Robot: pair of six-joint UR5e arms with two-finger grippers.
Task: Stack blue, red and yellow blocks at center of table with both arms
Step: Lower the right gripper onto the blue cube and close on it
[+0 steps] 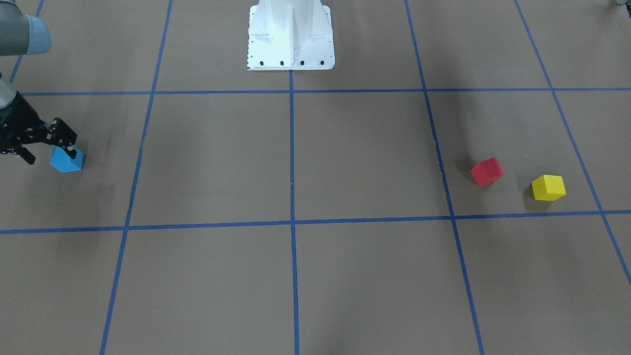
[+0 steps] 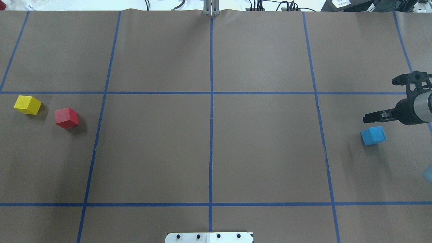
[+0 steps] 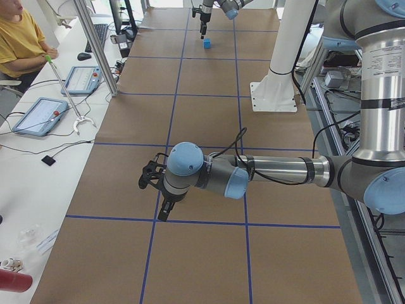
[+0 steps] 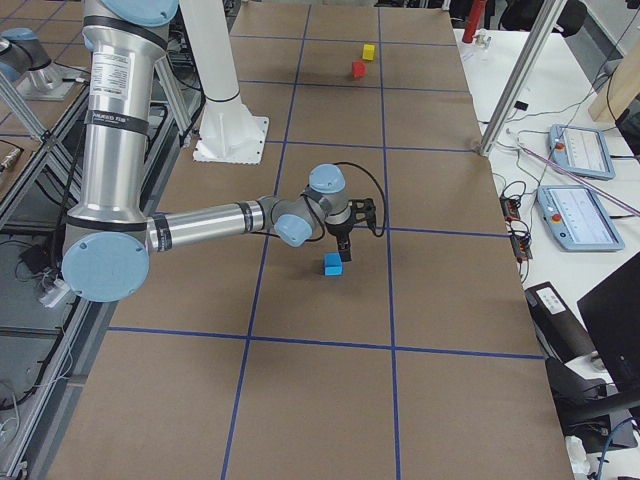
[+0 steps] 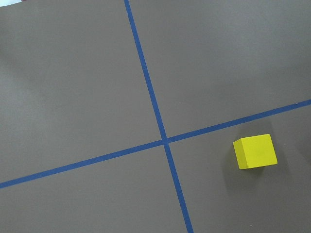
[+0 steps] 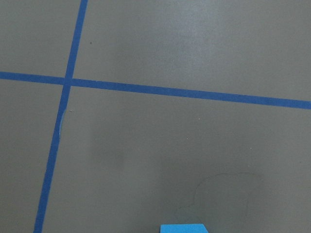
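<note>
The blue block [image 2: 373, 135] sits at the table's right side; it also shows in the front-facing view [image 1: 66, 159] and as a sliver at the bottom edge of the right wrist view [image 6: 183, 228]. My right gripper [image 2: 380, 100] is open and hovers just above and beside it, touching nothing. The red block [image 2: 66, 117] and the yellow block [image 2: 27, 104] lie close together at the far left. The yellow block also shows in the left wrist view [image 5: 255, 151]. My left gripper [image 3: 158, 190] shows only in the exterior left view; it is open.
The white robot base [image 1: 290, 37] stands at the robot's edge of the table. Blue tape lines [image 2: 211, 118] divide the brown surface into squares. An operator [image 3: 19, 38] and tablets [image 3: 41, 114] are at a side bench.
</note>
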